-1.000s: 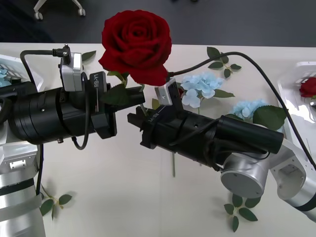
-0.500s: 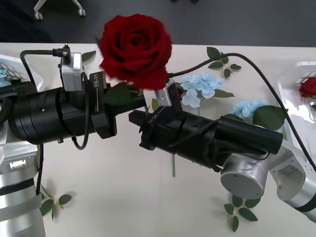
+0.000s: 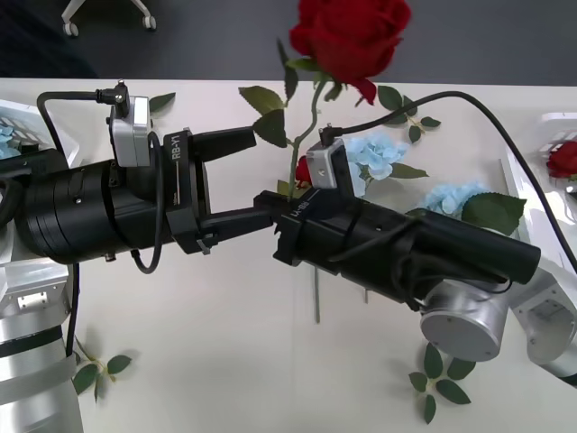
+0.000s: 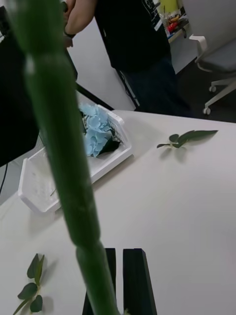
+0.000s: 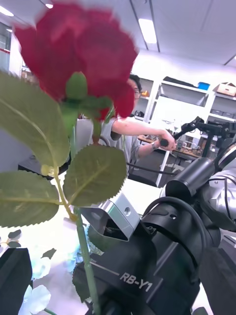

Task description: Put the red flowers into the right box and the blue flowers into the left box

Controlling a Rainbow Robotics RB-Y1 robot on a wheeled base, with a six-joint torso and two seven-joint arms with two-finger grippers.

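Front view: right gripper [image 3: 269, 209] fingers pinching rose [image 3: 350, 34] stem, bloom held high above tabletop [image 3: 225, 343] | left gripper [image 3: 261, 173] just beside stem, fingers spread | blue flowers [image 3: 377, 153] lying on tabletop behind | right box [image 3: 527, 158] far right holding a red flower [image 3: 564, 159] | left box [image 4: 73, 172] holding blue flowers.

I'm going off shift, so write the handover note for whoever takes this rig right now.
Left tool: open, beside the stem, holding nothing.
Right tool: shut on the stem of the held rose, which stands upright above the table.
Done: one red rose lies in the right box; blue flowers lie in the left box.
Left: held rose into the right box; near blue cluster and far blue cluster, both on the table, into the left box.
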